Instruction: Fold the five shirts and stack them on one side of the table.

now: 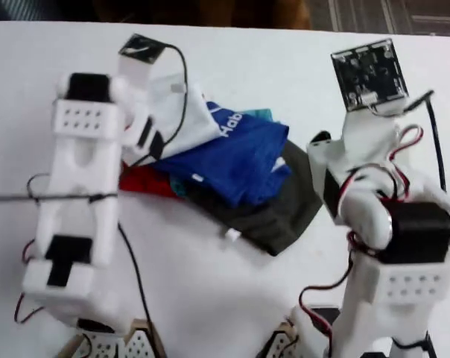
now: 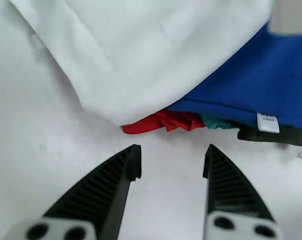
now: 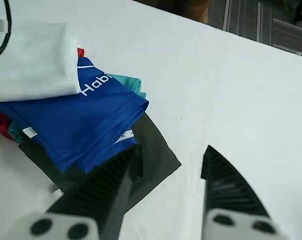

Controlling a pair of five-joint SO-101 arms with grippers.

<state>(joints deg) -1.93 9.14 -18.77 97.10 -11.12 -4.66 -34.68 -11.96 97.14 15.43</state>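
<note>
**Five shirts in one overlapping heap**

We see all five shirts gathered in a single heap near the middle of the white table [image 1: 210,298], each one folded or bunched. The white shirt [image 1: 182,112] lies on top at the far left end, its folded edge overlapping the blue shirt [image 1: 236,160]. The blue shirt carries white lettering and a small white label at its hem, and it sits slantwise across the centre. Beneath it we find the dark grey shirt [image 1: 277,216], a wide layer spreading toward the near right. The red shirt [image 1: 144,181] shows as a crumpled strip under the white and blue edges. The teal shirt [image 1: 261,114] peeks out beneath the blue one.
</note>
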